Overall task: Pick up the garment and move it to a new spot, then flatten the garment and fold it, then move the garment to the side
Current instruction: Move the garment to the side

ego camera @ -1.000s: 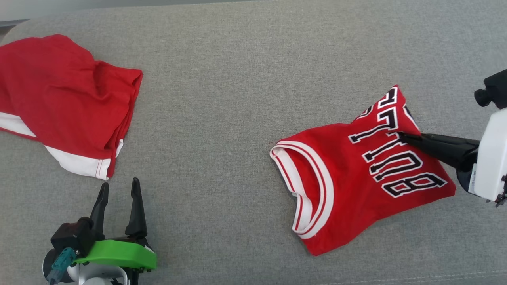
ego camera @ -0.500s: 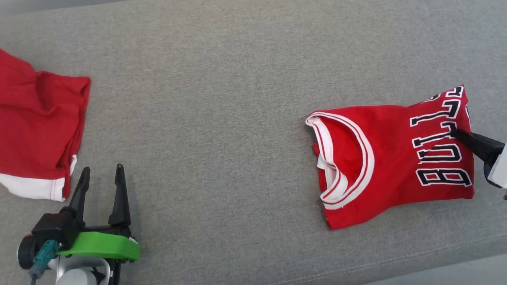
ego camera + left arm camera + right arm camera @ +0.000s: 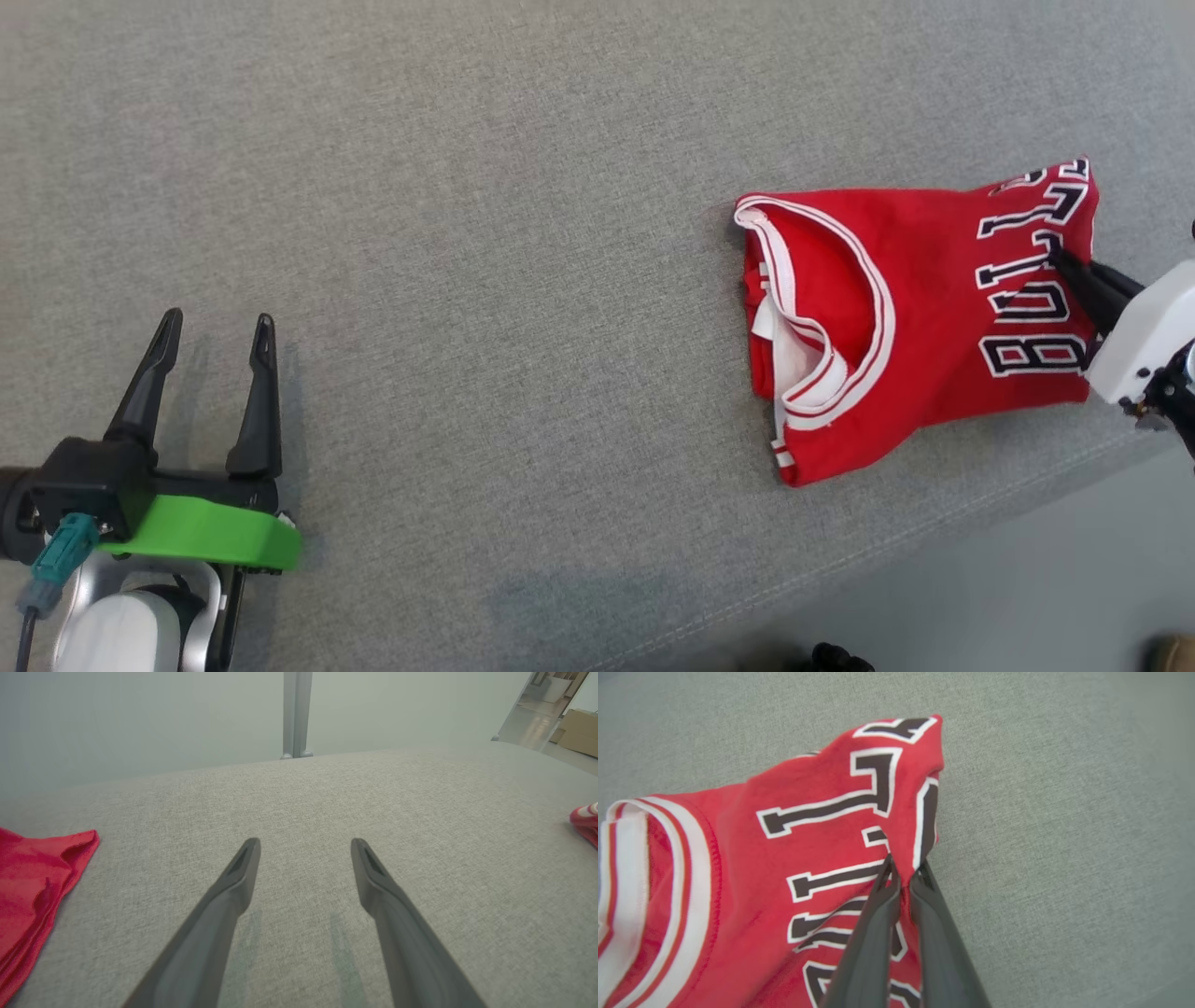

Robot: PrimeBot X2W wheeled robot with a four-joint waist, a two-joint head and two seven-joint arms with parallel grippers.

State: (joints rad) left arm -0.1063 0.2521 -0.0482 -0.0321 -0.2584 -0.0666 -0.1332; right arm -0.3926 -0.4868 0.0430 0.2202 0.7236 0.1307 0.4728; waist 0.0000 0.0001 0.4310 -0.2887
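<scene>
The jersey (image 3: 896, 317) is red, with white-and-red banded neck trim and black block letters edged in white. It is folded into a rumpled, roughly oblong bundle, neck opening toward my left and lettered end toward my right. It lies on the grey cushion (image 3: 523, 280), far to the right, near the front seam.

My right pincer (image 3: 1055, 254) has its fingers pressed together on a pinch of lettered cloth at the bundle's right end. I cannot tell from the wrist view how many layers are caught.

My left pincer (image 3: 213, 331) has its fingers spread wide with nothing between them, low over bare cushion, well apart from the jersey.

Edges: the cushion's front edge runs diagonally just below the jersey, with floor (image 3: 1027, 597) beyond. Broad bare fabric lies between the pincers. A second red cloth (image 3: 32, 882) sits at the left margin of the left wrist view.
</scene>
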